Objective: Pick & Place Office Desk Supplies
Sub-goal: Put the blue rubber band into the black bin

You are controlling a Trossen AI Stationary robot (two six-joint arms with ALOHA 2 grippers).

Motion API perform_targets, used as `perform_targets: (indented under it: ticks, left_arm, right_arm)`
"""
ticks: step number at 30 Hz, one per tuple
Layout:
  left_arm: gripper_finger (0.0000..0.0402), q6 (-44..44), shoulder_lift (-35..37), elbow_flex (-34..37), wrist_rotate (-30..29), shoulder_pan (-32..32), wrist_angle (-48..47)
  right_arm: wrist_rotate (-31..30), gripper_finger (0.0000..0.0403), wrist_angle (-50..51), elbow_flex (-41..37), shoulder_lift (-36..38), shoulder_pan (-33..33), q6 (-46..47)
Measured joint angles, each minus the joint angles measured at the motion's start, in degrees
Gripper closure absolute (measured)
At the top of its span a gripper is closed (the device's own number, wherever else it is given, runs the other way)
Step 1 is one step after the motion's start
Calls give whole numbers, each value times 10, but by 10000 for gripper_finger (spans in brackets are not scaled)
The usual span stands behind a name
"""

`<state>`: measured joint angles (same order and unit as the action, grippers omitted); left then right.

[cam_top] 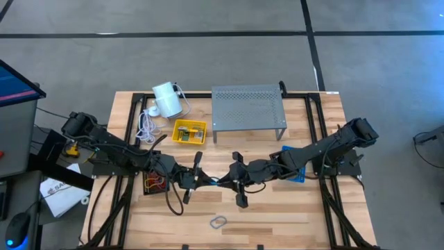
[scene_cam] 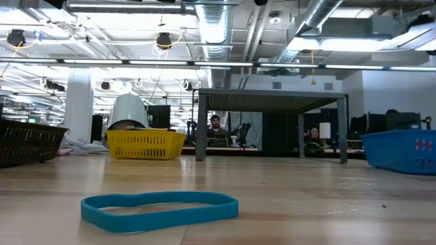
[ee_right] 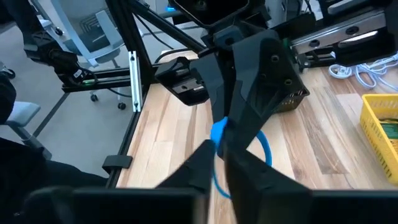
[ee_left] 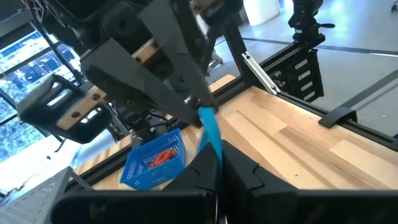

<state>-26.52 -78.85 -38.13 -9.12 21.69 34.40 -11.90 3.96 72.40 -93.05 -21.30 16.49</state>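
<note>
A blue rubber band (ee_left: 210,130) hangs in the air over the middle of the table, between my two grippers, which meet tip to tip. My left gripper (ee_left: 219,163) comes from the table's left and is shut on the band. My right gripper (ee_right: 219,158) comes from the right and is closed on the same band (ee_right: 268,152). In the high view they meet at the band (cam_top: 216,180). A second blue rubber band (cam_top: 218,222) lies flat on the wood near the front edge, and fills the foreground of the low view (scene_cam: 160,207). My left gripper pinches one end of the band (ee_left: 214,148) between its two fingers, coming roughly level from the table's left. The band runs from them to the other gripper, clear of the table. My right gripper pinches the band's other part (ee_right: 217,132) between its two fingers, slanting slightly down from the table's right. A loop of the band (ee_right: 267,149) bulges out sideways, slack, above the table.
A yellow basket (cam_top: 189,131) and a grey perforated shelf (cam_top: 248,107) stand at the back, with a white cylinder (cam_top: 166,99) and coiled cord (cam_top: 147,125) at the far left. A blue basket (ee_left: 155,165) sits under the right arm, a dark basket (scene_cam: 27,141) under the left.
</note>
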Motion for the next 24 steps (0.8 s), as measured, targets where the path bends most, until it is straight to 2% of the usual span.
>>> perform_targets:
  ticks: [6,9,12,18,24]
  left_arm:
    - [401,0,0,0,-16,0,-7]
    - [401,0,0,0,-21,0,-24]
    - [401,13,1,0,-52,2,-32]
    - [401,38,43,0,-89,5,-114]
    - [401,79,137,-1,-89,5,-211]
  right_arm:
    - [-2,255,-3,0,-16,10,4]
    - [-32,200,-9,0,-19,13,29]
    - [-51,165,-29,0,-18,13,30]
    - [-51,158,-50,0,-14,12,26]
    - [-51,177,-44,0,-14,12,25]
